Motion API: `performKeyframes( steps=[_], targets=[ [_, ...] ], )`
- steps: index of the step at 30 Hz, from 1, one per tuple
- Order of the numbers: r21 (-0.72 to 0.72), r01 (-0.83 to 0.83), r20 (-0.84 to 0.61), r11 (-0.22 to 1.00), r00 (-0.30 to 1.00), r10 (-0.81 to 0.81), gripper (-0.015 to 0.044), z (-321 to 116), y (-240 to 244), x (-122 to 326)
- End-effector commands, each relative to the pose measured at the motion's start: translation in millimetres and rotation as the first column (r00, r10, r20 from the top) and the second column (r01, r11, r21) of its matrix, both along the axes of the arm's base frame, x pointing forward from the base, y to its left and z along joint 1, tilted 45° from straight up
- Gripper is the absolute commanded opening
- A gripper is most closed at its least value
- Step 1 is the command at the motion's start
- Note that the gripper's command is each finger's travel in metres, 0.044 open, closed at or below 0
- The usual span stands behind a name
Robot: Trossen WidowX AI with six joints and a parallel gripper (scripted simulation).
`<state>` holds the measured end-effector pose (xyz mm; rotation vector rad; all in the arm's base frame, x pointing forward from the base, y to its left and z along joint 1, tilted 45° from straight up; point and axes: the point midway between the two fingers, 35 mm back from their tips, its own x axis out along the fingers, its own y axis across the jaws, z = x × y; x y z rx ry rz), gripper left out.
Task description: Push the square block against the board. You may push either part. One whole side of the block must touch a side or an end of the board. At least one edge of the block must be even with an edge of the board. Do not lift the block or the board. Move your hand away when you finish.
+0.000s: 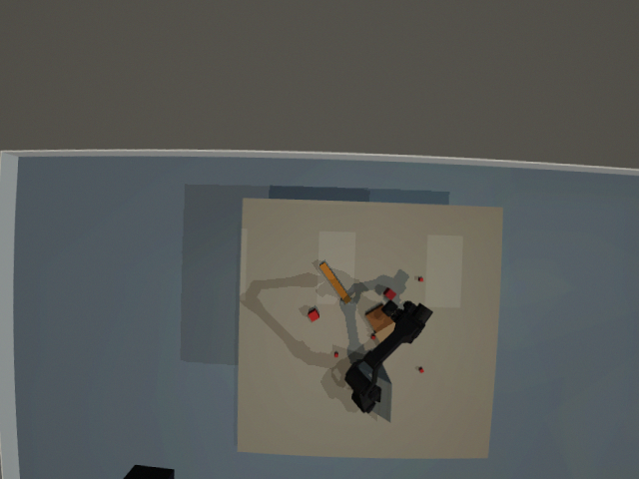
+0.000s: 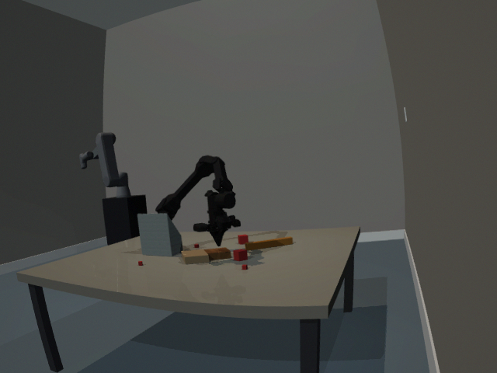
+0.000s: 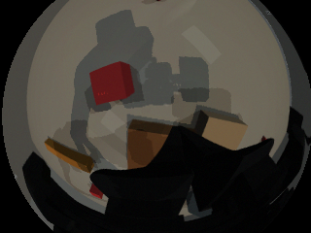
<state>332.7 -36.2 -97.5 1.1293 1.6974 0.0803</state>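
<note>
A square-looking brown block (image 1: 376, 316) (image 2: 219, 253) (image 3: 143, 149) lies flat beside a pale tan slab (image 1: 383, 334) (image 2: 195, 256) (image 3: 225, 131). They look adjoining in the top and exterior views; in the wrist view my fingers hide most of the join, so contact or even edges cannot be told. A long orange bar (image 1: 333, 281) (image 2: 269, 243) (image 3: 69, 154) lies apart from both. I cannot tell for sure whether the slab or the bar is the board. My gripper (image 2: 218, 243) (image 3: 177, 130) is shut and empty, pointing down just above the brown block's area.
One red cube (image 1: 389, 293) (image 2: 240, 255) (image 3: 109, 84) lies near the brown block, another (image 1: 313, 314) (image 2: 242, 238) (image 3: 96, 190) left of it in the overhead view. Several tiny red cubes are scattered around. A grey wedge (image 1: 384, 399) (image 2: 155, 235) stands by the arm's base.
</note>
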Motion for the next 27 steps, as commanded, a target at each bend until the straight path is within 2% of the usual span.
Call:
performKeyframes(
  steps=[1, 3, 8, 27],
  targets=[
    [-0.002, 0.028, -0.029, 1.0, 0.999, -0.028, 0.0, -2.2, -1.9, -2.1],
    [-0.002, 0.029, -0.03, 1.0, 0.999, -0.029, 0.0, -4.5, 0.2, -1.9],
    [0.0, 0.044, -0.045, 0.999, 0.998, -0.044, 0.0, -42.6, 36.0, -3.1],
    [0.0, 0.044, -0.046, 0.999, 0.998, -0.044, 0.0, -34.6, 44.1, -14.8]
  ],
)
